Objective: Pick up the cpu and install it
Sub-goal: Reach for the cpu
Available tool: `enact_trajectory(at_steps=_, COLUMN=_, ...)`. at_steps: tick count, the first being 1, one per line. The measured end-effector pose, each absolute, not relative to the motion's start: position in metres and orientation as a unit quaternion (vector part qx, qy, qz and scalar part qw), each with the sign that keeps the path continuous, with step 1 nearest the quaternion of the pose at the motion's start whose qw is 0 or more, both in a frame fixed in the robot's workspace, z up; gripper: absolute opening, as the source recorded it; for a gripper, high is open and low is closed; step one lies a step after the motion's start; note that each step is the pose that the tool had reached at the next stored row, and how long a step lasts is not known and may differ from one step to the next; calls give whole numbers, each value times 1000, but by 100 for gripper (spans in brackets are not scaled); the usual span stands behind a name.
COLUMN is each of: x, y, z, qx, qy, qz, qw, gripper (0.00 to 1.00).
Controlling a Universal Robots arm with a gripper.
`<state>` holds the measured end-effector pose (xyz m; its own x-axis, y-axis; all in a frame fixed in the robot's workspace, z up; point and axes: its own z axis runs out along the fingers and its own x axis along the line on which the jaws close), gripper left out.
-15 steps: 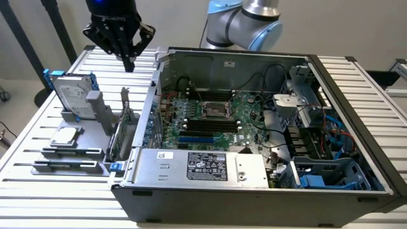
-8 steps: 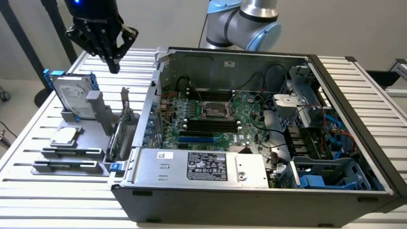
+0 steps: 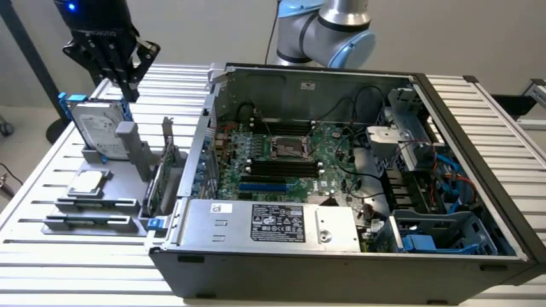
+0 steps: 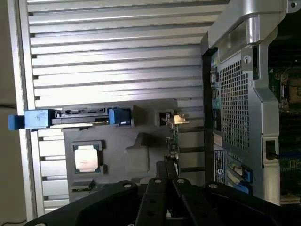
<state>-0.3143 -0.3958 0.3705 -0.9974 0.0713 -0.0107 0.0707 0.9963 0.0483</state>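
Observation:
The cpu, a small flat silver square chip, lies in a grey holder on the table at the exterior view's left. My gripper hangs high above the back of that holder, near the upright hard drive, well apart from the cpu. Its black fingers are shut with nothing between them. The open computer case holds the motherboard, whose empty cpu socket sits near the middle of the board.
The hard drive in its blue frame stands on edge in the holder. Grey plastic blocks and a green card stand beside the case wall. A power supply fills the case's front. The slatted table surrounds everything.

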Motion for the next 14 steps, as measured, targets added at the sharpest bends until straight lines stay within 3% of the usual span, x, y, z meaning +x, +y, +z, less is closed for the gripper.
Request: enact_trajectory(at_steps=14, x=-378, y=-396, z=356, qx=36, qy=999, qz=23, qw=4, gripper=11)
